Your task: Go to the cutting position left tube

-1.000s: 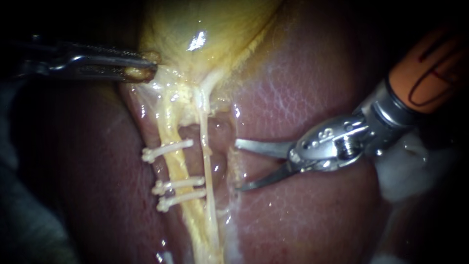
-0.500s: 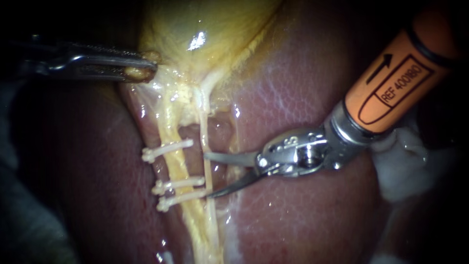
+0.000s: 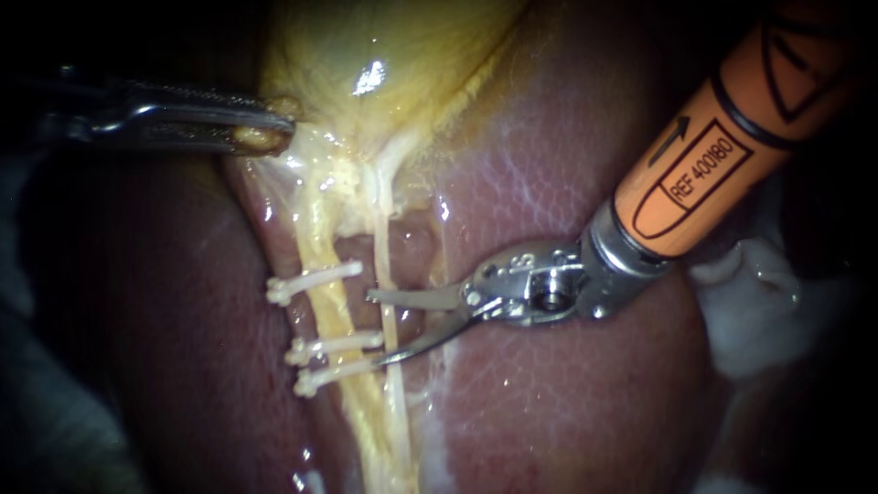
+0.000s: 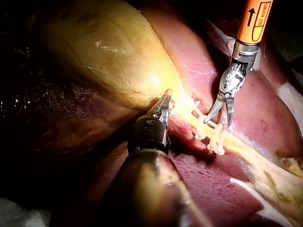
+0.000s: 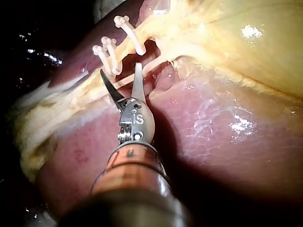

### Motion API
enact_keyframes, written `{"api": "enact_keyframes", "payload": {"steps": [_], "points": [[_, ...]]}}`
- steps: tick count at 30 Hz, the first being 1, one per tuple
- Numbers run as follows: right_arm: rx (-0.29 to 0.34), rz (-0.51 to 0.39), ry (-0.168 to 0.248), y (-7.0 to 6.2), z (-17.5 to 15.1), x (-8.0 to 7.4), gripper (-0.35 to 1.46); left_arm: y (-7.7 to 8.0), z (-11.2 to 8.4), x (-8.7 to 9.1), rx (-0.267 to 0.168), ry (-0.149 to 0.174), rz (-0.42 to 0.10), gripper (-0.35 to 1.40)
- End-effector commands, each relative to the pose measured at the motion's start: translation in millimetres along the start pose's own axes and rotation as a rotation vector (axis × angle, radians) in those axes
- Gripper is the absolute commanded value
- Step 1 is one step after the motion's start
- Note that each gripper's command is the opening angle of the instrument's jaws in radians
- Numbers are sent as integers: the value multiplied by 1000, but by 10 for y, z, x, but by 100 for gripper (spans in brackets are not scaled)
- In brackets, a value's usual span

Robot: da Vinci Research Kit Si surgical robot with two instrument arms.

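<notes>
the endoscope sits close over the tissue, facing the clips [image 3: 315,279], with the gallbladder [image 3: 384,55] at top. the left wrist camera looks along the left instrument [image 4: 166,94]. the right wrist camera, nearer, looks along the right instrument [image 5: 120,69] from the opposite side. all three views share the clips.

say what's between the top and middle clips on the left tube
Only bare left tube between top clip and middle clip, in the endoscope view; right instrument is short of it.
</notes>
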Motion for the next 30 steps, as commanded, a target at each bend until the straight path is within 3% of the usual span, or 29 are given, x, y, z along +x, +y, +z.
{"api": "enact_keyframes", "payload": {"steps": [1, 10, 24, 30], "points": [[0, -1, -1, 1, 1, -1, 145, 0, 0, 0, -1, 0, 0, -35], [44, -13, 29, 6, 10, 5, 145, 0, 1, 0, 0, 0, 0, -35], [133, -5, 106, 4, 52, 36, 143, 1, 5, 0, -1, 0, -1, -35], [139, 1, 133, 2, 72, 50, 140, 2, 5, 0, -1, 0, -1, -35]]}}
